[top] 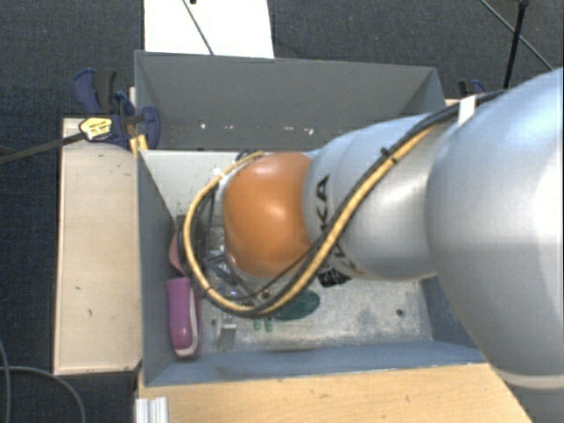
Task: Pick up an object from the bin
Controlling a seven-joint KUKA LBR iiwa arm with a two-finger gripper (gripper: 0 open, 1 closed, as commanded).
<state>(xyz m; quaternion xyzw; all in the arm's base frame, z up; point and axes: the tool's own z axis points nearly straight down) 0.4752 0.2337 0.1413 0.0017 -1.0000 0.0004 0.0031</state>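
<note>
My gripper (pixel 218 270) shows as grey metal under the arm's orange cover, low over the left part of the bin. Just left of it a long purple-pink block (pixel 182 315) lies along the left wall, near the front corner. Above that, a pale pink thing (pixel 175 248) leans at the left wall, partly hidden by the cable loop. A dark teal rounded thing (pixel 302 306) lies right of the gripper on the floor, half covered by the arm. A small grey piece (pixel 227 332) and green bits (pixel 264 324) lie near the front wall, below the gripper.
The arm and its orange cover hide the bin's middle and right side. A yellow and black cable loops round the cover close to the left wall. A strip of speckled grey floor is bare at the front right.
</note>
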